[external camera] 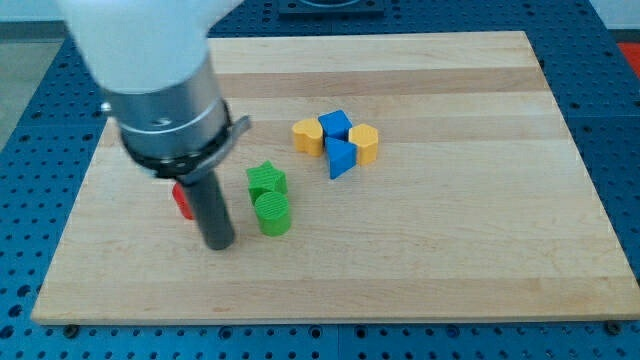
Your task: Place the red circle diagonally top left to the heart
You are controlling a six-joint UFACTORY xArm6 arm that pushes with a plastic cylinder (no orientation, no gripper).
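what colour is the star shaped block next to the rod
Green; the star block shows clearly in the camera view, right of my tip.

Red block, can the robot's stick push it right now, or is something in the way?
Probably yes. My tip sits right beside the red block, just to its right and a little lower in the view. Nothing lies between them; the green star and green cylinder are on the tip's other side.
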